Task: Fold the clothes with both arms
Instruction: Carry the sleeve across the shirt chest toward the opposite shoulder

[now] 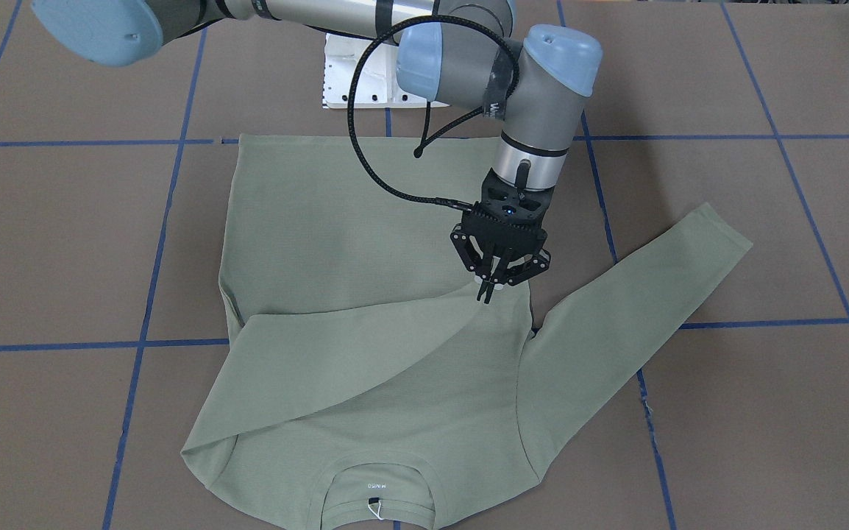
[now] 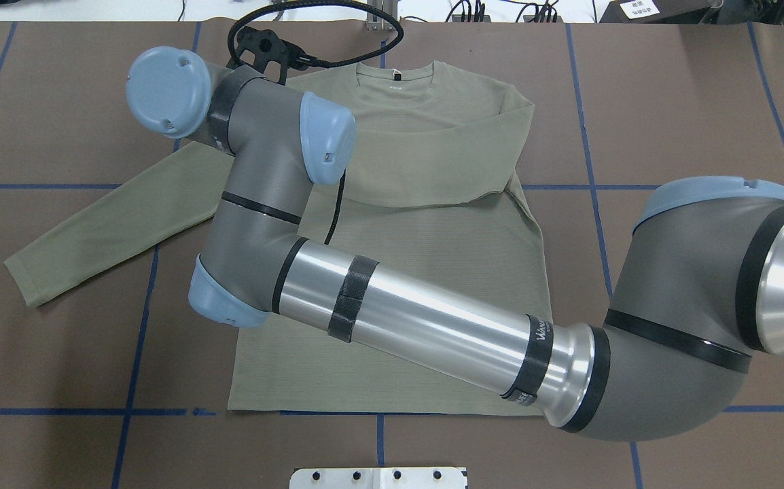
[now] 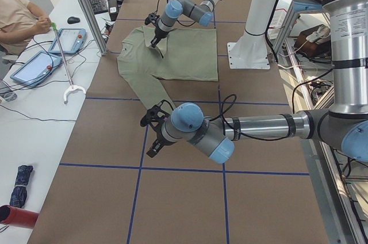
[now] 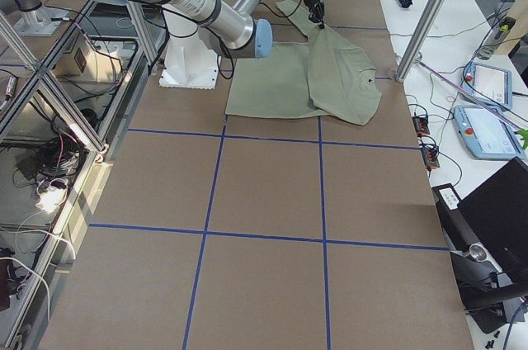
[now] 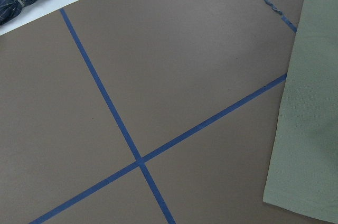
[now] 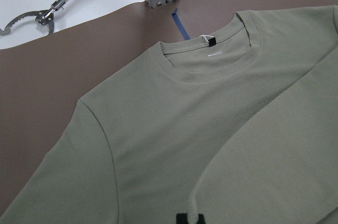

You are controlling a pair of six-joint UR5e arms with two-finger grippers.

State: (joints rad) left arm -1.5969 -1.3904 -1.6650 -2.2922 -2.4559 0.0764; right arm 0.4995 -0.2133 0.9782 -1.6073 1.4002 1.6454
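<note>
Sage-green long-sleeved knit shirt [image 1: 336,243] on brown desk [image 1: 64,243], sleeve [image 1: 366,346] pinched mid-frame in closed right end effector [image 1: 488,288]; left end effector [image 3: 155,147]: open, empty.

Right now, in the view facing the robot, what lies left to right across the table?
Blue tape line → sage-green knit shirt's folded-over sleeve → right arm's black two-finger gripper → the shirt's other, outstretched sleeve.

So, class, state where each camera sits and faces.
Front-facing: across table, looking steeply down; right gripper pinching shirt.
Overhead: behind base, looking down; right arm crossing.
Left: table's left end; left gripper nearest.
Right: table's right end; right arm nearest.
Left wrist: table, shirt sleeve; no fingers.
Right wrist: shirt collar; fingertip.
Both wrists share the shirt.
</note>
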